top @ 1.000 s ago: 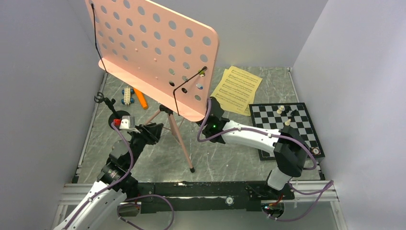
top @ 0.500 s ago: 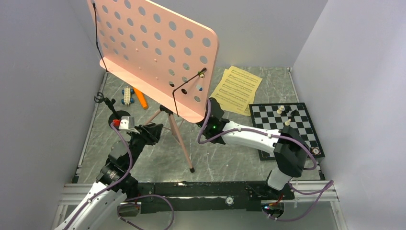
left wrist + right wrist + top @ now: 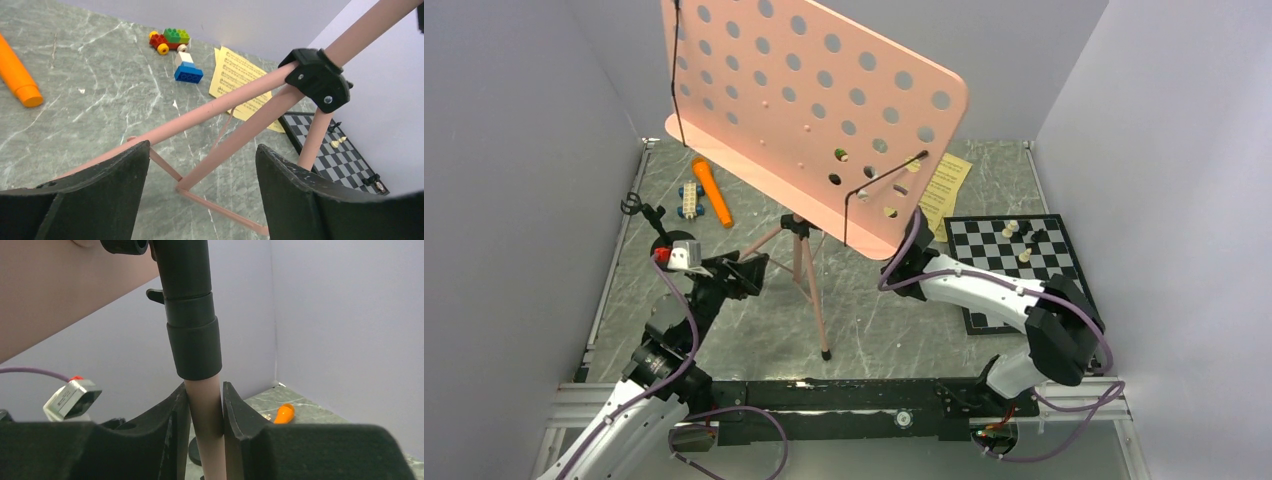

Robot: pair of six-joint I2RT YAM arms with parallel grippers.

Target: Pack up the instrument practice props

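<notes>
Centrally, the pink music stand [image 3: 724, 100] fills the upper middle of the top view, its pole pinched tight by the right gripper [image 3: 205, 405]. The left gripper [image 3: 200, 165] gapes wide, with the tripod legs still beyond its fingers. An orange microphone [image 3: 712, 190] lies at the left, and yellow sheet music [image 3: 952, 180] at the right.

Bright even light, soft shadows; wrist views blurred at near fingers.
</notes>
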